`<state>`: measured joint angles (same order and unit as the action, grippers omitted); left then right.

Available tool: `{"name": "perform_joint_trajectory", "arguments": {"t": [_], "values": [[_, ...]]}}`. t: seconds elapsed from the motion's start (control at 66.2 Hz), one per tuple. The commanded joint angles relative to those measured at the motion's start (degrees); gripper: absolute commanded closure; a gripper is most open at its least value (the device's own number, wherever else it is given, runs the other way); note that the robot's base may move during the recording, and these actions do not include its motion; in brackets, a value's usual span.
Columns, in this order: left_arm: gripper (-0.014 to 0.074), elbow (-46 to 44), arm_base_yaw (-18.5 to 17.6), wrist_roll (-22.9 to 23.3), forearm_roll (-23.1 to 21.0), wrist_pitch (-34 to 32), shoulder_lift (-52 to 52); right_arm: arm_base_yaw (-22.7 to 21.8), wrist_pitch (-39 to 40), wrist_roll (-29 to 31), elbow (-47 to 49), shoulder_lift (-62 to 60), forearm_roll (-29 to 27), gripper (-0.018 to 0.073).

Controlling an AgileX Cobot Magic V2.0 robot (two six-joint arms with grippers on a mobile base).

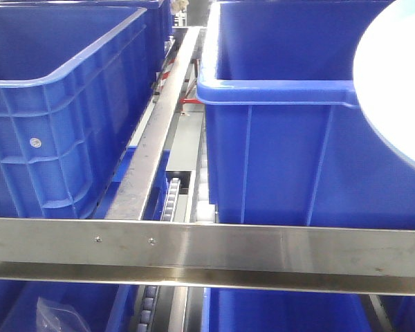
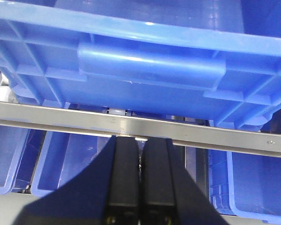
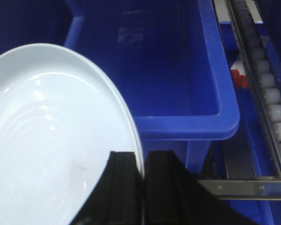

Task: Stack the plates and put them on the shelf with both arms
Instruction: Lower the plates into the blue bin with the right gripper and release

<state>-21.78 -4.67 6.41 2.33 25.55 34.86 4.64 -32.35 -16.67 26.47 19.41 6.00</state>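
Glossy pale bluish-white on the plate [image 3: 51,140], faint concentric rings across its flat centre, one small dark speck near the black fingers [image 3: 124,187] of the right gripper [image 3: 143,187]. Saturated blue, plain, on the bin [image 3: 187,70] just beyond that gripper. Same blue, ribbed, on the crate [image 2: 150,65] above the black left gripper [image 2: 140,183]. Brushed silver-grey on the rail [image 2: 178,131] ahead of it.

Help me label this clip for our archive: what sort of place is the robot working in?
Probably a warehouse or factory storage rack rather than a kitchen: large blue plastic crates sit on steel shelf rails, with roller tracks beside them. The right fingers hold a pale plate by its rim.
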Motion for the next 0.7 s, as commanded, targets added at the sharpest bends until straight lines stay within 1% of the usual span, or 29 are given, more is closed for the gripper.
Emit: {"name": "perform_joint_trajectory", "arguments": {"t": [0.0, 0.136, 0.257, 0.62, 0.68], "values": [[0.0513, -1.8, -0.3, -0.1, -0.3, -4.3, 0.2, -0.3, 6.8, 0.1, 1.8, 0.6, 0.4, 0.0503], [0.0513, -1.8, -0.3, -0.1, -0.3, -4.3, 0.2, -0.3, 11.7, 0.1, 2.7, 3.5, 0.4, 0.0503], [0.0513, -1.8, -0.3, -0.1, -0.3, -4.3, 0.2, -0.3, 16.3, 0.1, 6.6, 10.9, 0.4, 0.0503], [0.0513, -1.8, -0.3, -0.1, -0.3, -4.3, 0.2, -0.3, 24.5, 0.1, 27.1, 38.1, 0.4, 0.0503], [0.0513, -1.8, -0.3, -0.1, -0.3, -4.3, 0.2, -0.3, 25.0, 0.1, 30.4, 43.1, 0.4, 0.0484]]}}
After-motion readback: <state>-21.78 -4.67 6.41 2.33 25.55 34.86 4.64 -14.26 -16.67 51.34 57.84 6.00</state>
